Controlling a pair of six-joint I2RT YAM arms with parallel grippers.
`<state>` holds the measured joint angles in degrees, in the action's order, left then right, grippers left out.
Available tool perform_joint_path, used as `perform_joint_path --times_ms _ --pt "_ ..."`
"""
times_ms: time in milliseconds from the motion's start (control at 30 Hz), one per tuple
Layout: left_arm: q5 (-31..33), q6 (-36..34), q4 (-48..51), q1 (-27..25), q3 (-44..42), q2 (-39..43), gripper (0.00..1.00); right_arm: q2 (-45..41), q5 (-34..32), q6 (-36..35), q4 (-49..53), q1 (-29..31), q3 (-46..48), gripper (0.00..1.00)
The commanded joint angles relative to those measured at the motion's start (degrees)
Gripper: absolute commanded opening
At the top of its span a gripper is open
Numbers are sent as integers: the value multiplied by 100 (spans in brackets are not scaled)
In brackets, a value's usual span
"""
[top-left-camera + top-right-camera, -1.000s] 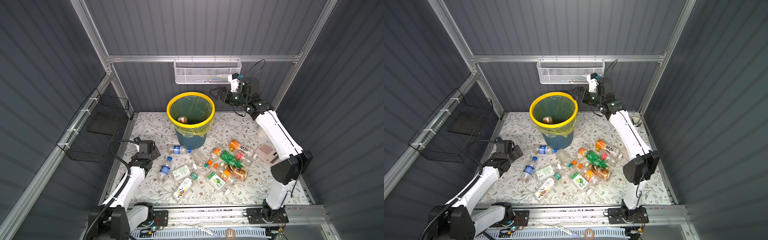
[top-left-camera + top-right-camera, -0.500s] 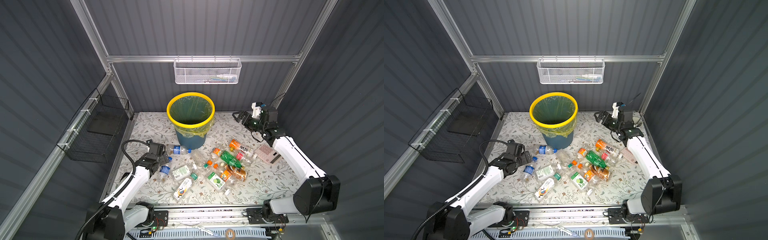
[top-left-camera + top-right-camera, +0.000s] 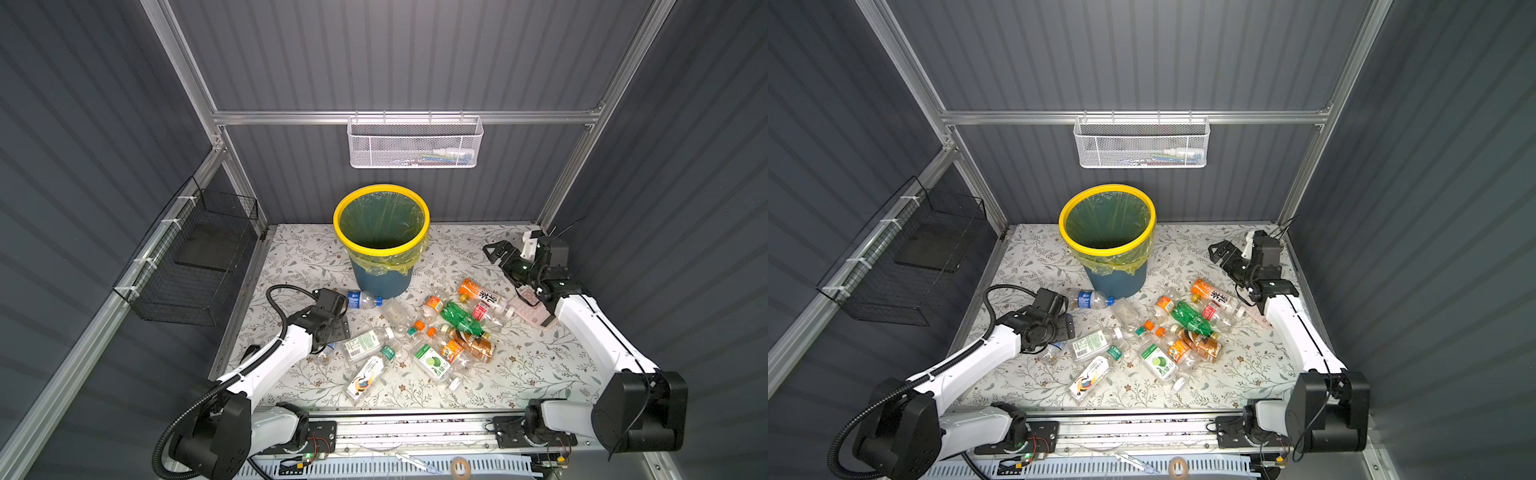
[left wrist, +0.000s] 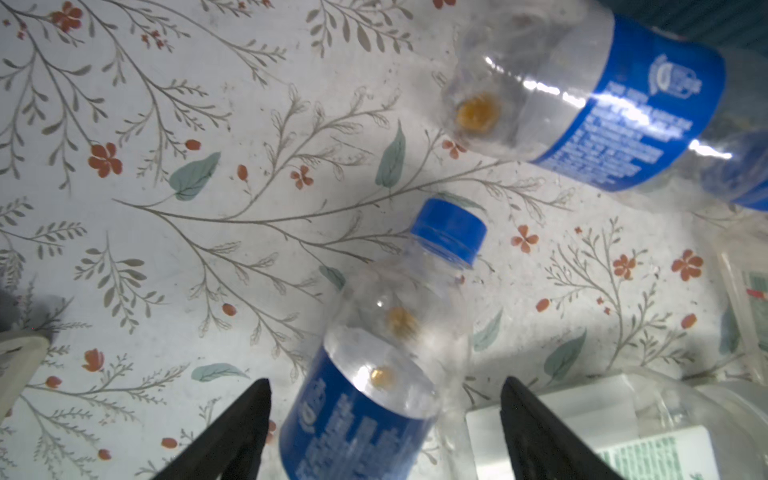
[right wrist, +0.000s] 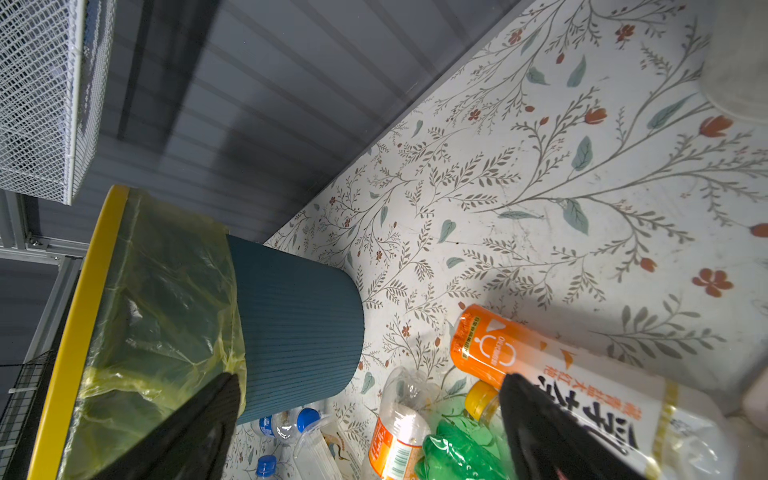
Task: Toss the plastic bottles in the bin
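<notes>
Change: right end effector (image 5: 370,376) back from bin (image 3: 380,248) at 12 o'clock, wide, empty | left end effector (image 4: 384,382) lowered at 8 o'clock, narrowing astride blue-capped bottle (image 4: 399,332), unclamped | other bottles (image 3: 459,316) strewn on tabletop (image 3: 519,374) centre | next pick likely underway

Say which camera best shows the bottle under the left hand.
Left wrist view: the blue-capped bottle lies close up inside the open left hand. In both top views the arm hides most of it; the right wrist view shows, at most, its cap.
</notes>
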<state>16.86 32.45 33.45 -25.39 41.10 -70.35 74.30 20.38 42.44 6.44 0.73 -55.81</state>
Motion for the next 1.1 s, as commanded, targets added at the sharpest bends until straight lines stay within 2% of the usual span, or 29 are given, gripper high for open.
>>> perform_joint_path --times_ms 0,500,733,900,1067 --pt "-68 180 241 -104 153 -212 87 62 98 72 -90 -64 79 99" --pt "129 595 232 -114 122 -798 83 -11 116 99 -14 -231 264 99" --pt "97 667 78 -113 14 -757 68 16 92 -69 52 -244 273 99" --pt "342 763 227 -115 39 -535 61 14 -51 -311 292 -308 276 99" --pt "716 868 368 -115 43 -33 53 -87 -19 -262 238 -490 436 99"
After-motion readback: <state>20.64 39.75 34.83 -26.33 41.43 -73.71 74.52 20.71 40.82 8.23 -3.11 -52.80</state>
